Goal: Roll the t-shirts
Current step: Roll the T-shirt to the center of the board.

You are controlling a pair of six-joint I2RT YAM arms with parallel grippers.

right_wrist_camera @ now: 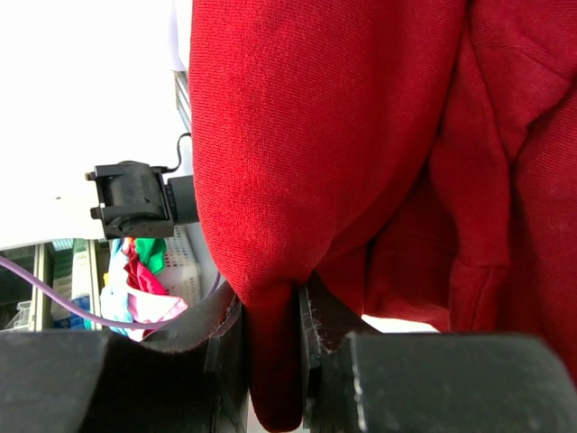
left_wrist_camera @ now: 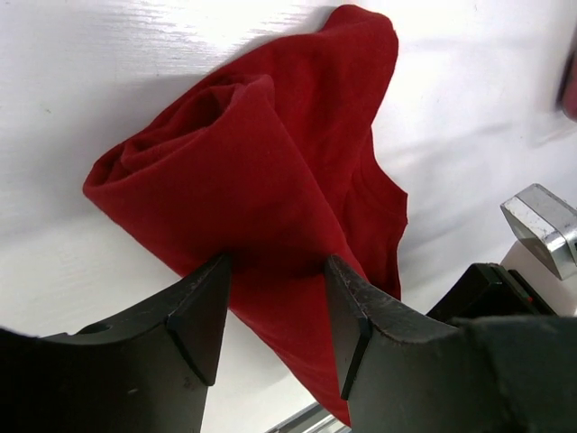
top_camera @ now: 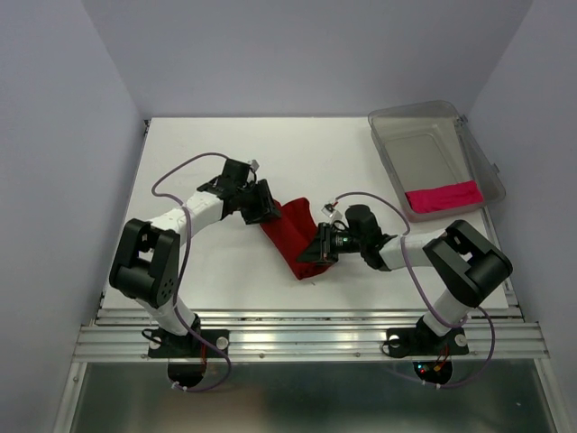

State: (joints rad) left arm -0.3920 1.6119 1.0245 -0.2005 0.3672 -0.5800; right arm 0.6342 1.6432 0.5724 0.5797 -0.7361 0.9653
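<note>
Progress seems halfway: magenta-pink shirt lies bundled in the clear bin, while left gripper is part open and right gripper pinches the dark red shirt, loosely bunched on the table

On my remote feed, a white table stands between pale grey walls, with a clear plastic bin lying askew at its far right corner. An aluminium rail lines the near edge. My right wrist camera catches a white basket and bright cloths off the table.
</note>
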